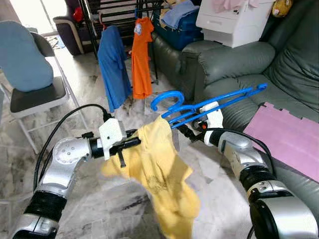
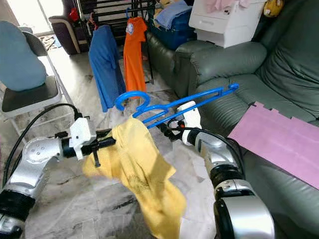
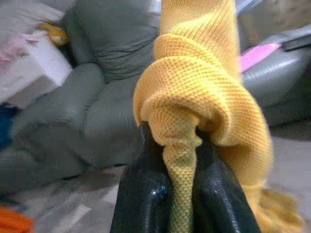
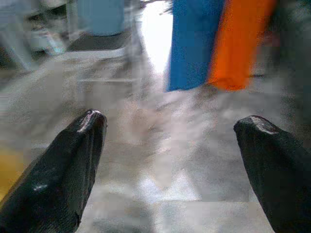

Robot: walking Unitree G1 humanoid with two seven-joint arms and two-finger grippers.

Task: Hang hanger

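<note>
Across the middle of the left eye view, the blue hanger [image 1: 209,107] stretches from its hook at centre toward the upper right, with a yellow garment [image 1: 159,169] draped from its hook end down to the lower centre. The left pincer [image 1: 130,143] sits just left of centre, its fingers [image 3: 146,194] closed tight on a bunched fold of that yellow cloth, as the left wrist view shows plainly. The right pincer [image 1: 185,130] is right of centre, directly beneath the hanger's bar; its wrist view shows the fingers [image 4: 73,165] spread wide with nothing between them, so whether the bar rests on that arm or is carried some other way I cannot tell. At the upper left centre, a drying rack [image 1: 124,10] already carries a blue shirt [image 1: 112,64] and an orange shirt [image 1: 142,57]. Judging by this, the garment seems partly on the hanger, while the hanging itself is not yet done: the hanger is well apart from the rack.
</note>
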